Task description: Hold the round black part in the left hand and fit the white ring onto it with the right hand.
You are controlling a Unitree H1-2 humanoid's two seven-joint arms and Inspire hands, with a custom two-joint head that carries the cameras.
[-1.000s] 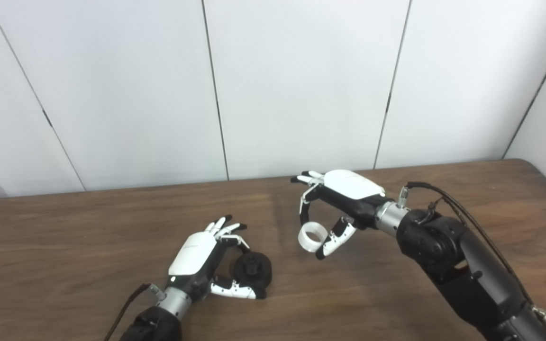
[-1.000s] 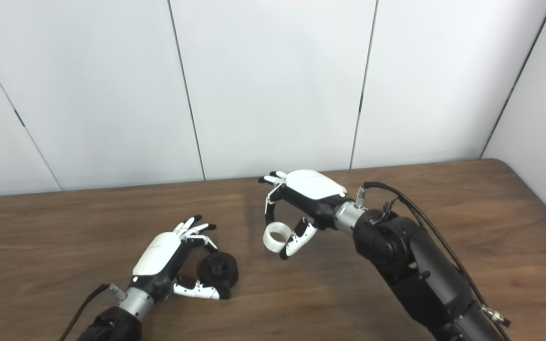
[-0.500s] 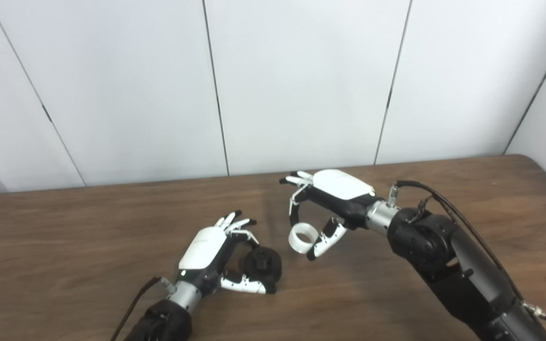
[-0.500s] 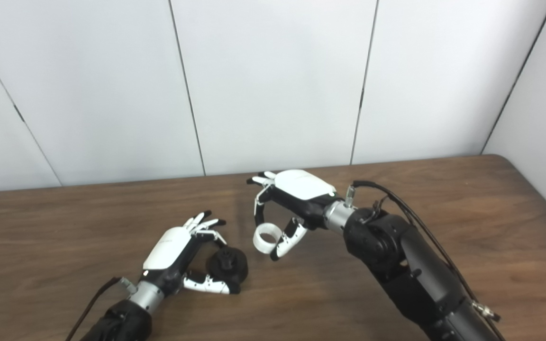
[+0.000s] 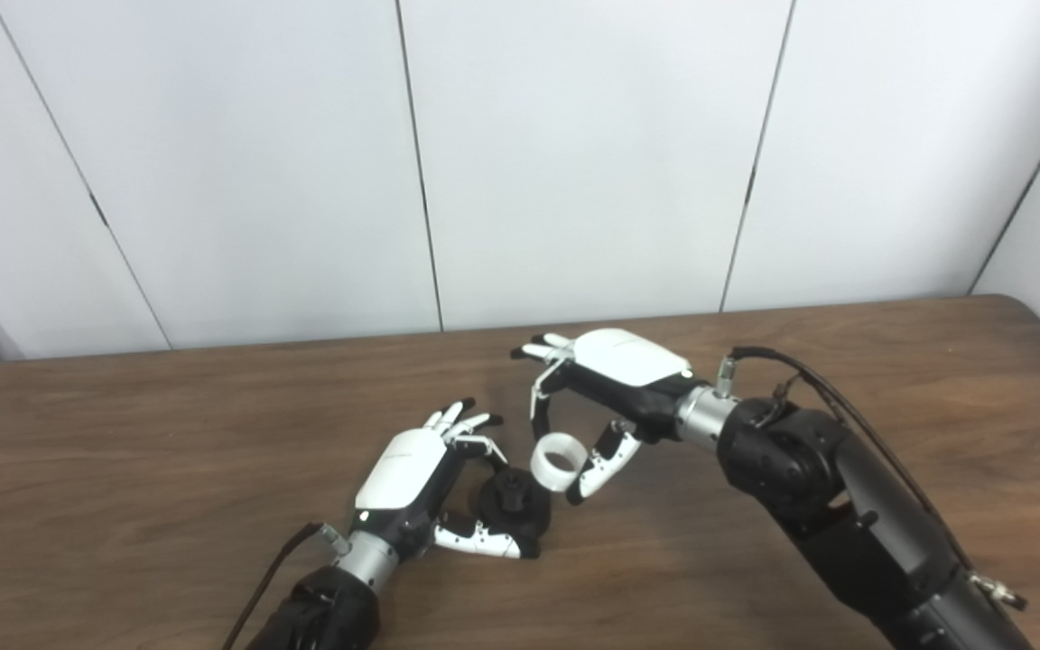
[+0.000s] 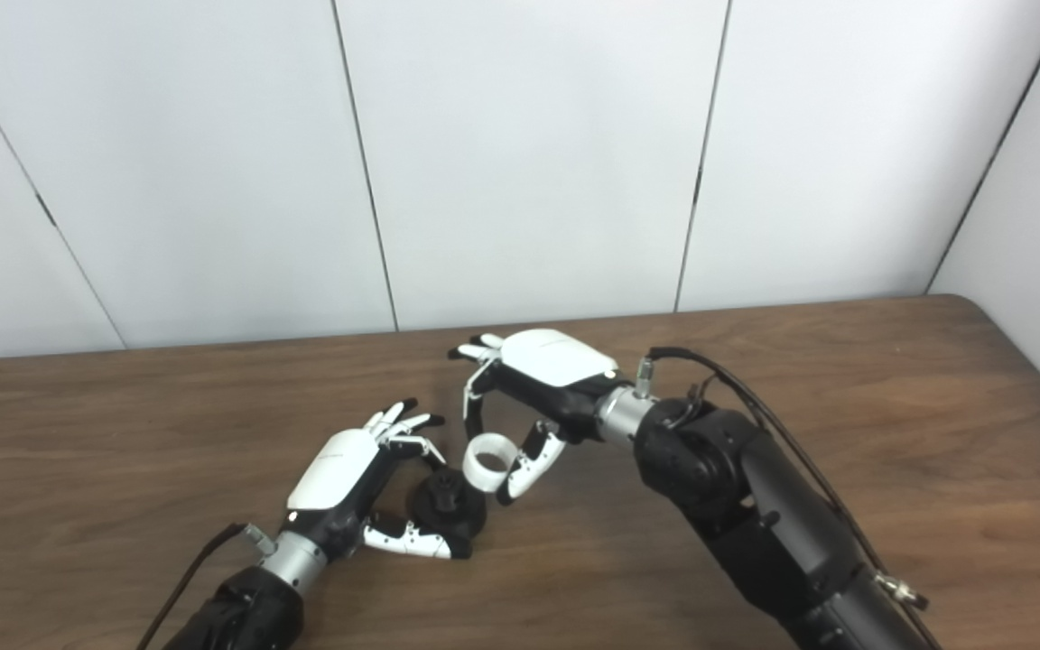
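Brown wooden table point(image 5: 168, 433) bears both arms. Left hand point(image 5: 412, 487) pinches the round black part point(image 5: 513, 507) between thumb and fingers, near centre. Right hand point(image 5: 606, 379) pinches the white ring point(image 5: 558, 461), just beside and right of that part.

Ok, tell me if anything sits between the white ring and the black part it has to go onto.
Nothing visible does. The white ring, pinched in the right hand, hangs just up and right of the round black part, which the left hand grips. Only a bare patch of table shows around them.
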